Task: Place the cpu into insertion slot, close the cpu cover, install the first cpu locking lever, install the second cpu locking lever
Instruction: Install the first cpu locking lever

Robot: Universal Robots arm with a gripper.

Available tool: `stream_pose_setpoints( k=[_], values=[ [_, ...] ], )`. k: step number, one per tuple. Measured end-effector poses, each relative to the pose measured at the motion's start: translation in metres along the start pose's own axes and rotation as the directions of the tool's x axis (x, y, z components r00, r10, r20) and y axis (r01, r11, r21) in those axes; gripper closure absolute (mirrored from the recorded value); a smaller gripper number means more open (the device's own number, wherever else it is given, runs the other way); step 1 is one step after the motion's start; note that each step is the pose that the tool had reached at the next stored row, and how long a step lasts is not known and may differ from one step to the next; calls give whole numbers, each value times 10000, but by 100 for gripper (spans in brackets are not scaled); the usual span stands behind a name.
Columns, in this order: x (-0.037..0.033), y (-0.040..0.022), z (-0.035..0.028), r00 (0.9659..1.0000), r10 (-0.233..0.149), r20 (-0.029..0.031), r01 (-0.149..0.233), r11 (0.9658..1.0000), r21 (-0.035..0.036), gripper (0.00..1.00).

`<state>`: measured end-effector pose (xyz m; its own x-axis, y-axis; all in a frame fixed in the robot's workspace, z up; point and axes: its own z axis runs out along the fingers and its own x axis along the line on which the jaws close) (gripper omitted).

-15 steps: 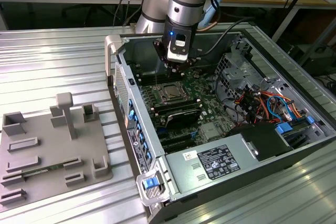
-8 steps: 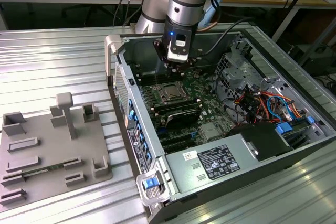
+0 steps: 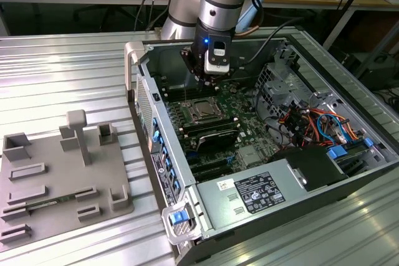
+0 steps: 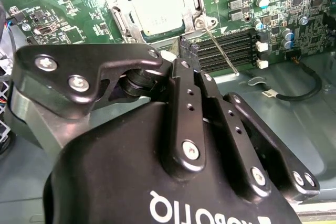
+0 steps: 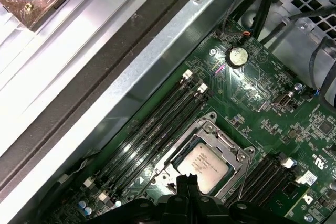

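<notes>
Cpu [image 4: 157, 6], x1, seated in insertion slot [image 4: 127, 11] mid motherboard [image 4: 68, 30], w/ x1 cpu cover [image 4: 197, 3] folded down over its edges. X1 thin lever rod [image 4: 223, 51] angled out from socket corner. Gripper [image 4: 185, 46] near that corner, pinched closed, empty.

The table [image 3: 75, 60] is a broad metal top of long silver ribs, running out past both sides of what sits on it. Two things lie directly on it, a little apart. Toward the exterior view's left is a flat grey fixture plate [image 3: 62, 161] with upright blocks [image 3: 78, 132] and shallow slots. Beside it is an open computer case [image 3: 163, 166] lying on its side, the interior facing up. In the first wrist view the same ribs [image 5: 79, 35] run along the case's wall [image 5: 131, 72].
</notes>
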<state>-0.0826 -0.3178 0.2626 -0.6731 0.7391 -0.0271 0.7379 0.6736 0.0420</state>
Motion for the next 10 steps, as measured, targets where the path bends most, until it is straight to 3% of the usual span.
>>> stream_pose_setpoints(
  k=[10],
  values=[
    [0,0,0,10000,-19,-1,19,10000,0,89]
  ],
)
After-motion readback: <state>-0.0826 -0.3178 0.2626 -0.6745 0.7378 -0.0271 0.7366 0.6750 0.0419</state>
